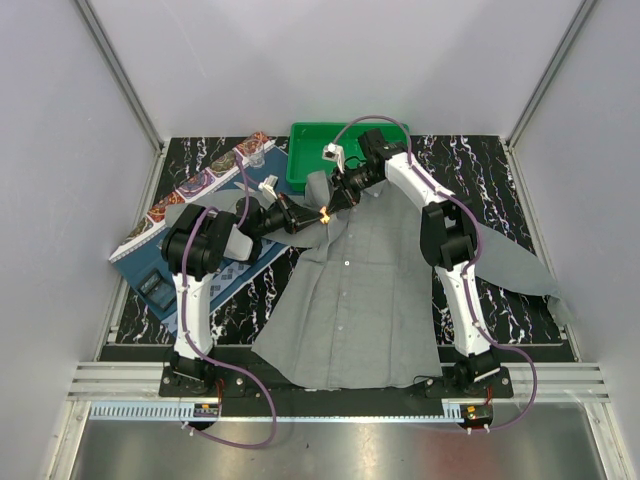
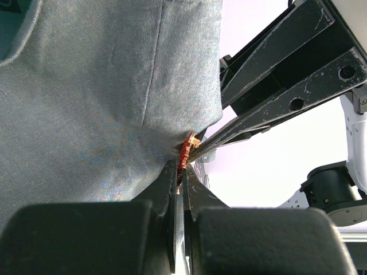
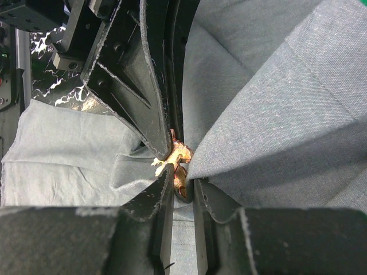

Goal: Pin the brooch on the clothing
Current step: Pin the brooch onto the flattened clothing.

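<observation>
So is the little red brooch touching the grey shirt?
Touching. The left wrist view shows the brooch pressed right against the shirt at its bunched fold, with no gap between them.

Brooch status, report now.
Left gripper shut on tiny red-orange brooch, against bunched grey shirt fabric. Right gripper tips on it, grip unclear. No obstruction seen.

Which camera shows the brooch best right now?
Right wrist: the brooch is close and sharp, its gold-and-orange shape clear against the grey shirt. Left wrist shows only a thin red edge; top external, a tiny orange speck.
</observation>
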